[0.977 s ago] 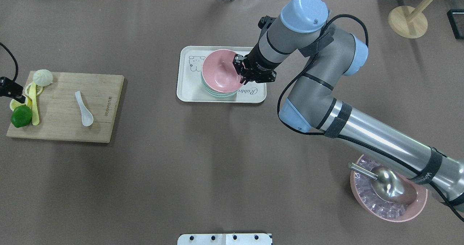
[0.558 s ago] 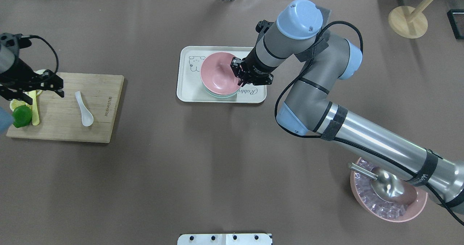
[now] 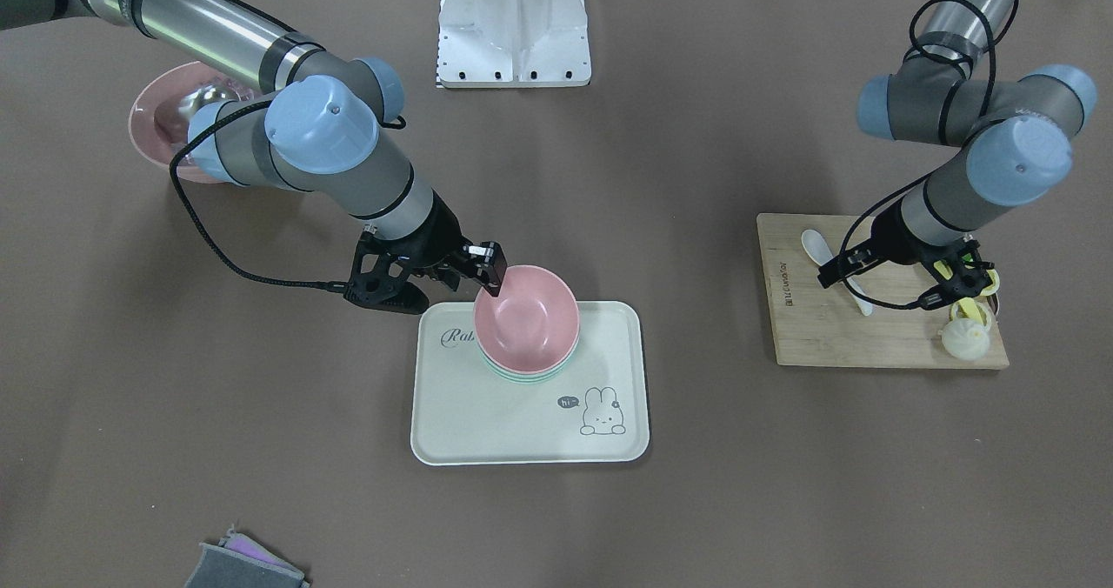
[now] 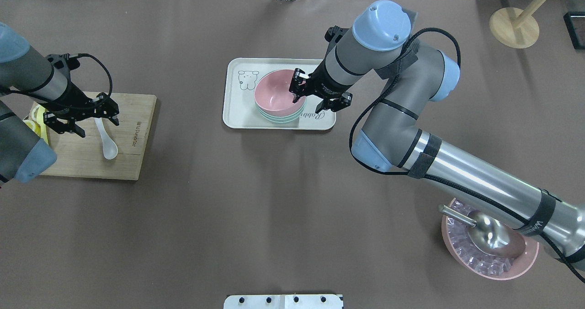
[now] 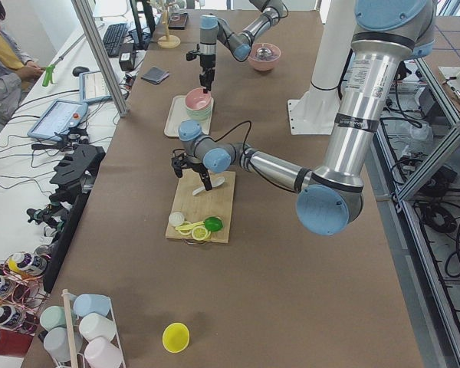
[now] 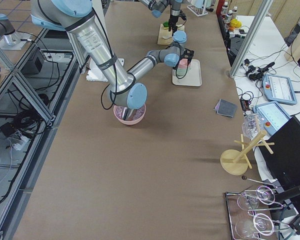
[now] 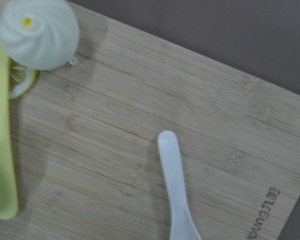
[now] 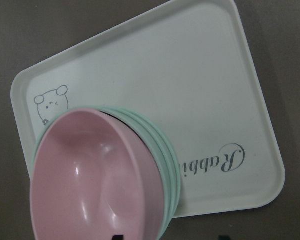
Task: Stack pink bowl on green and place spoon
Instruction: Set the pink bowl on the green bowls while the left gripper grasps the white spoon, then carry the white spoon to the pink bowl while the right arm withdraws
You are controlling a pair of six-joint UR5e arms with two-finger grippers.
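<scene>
The pink bowl (image 4: 274, 94) sits nested on a stack of green bowls (image 4: 279, 118) on the white tray (image 4: 237, 112); it also shows in the right wrist view (image 8: 90, 175). My right gripper (image 4: 311, 98) is open, its jaws astride the pink bowl's right rim without gripping it. The white spoon (image 4: 107, 140) lies on the wooden cutting board (image 4: 128, 153). My left gripper (image 4: 87, 119) is open and empty, hovering over the spoon's handle (image 7: 172, 190).
A bun (image 3: 965, 340), a lime and lemon pieces lie at the board's left end. A pink bowl of ice with a metal scoop (image 4: 489, 240) stands at the near right. A wooden stand (image 4: 514, 25) is at the far right. A grey cloth (image 3: 243, 566) lies across the table.
My right gripper has opened and let go of the pink bowl, which now rests on the green bowls. My left arm has come in over the cutting board, above the spoon.
</scene>
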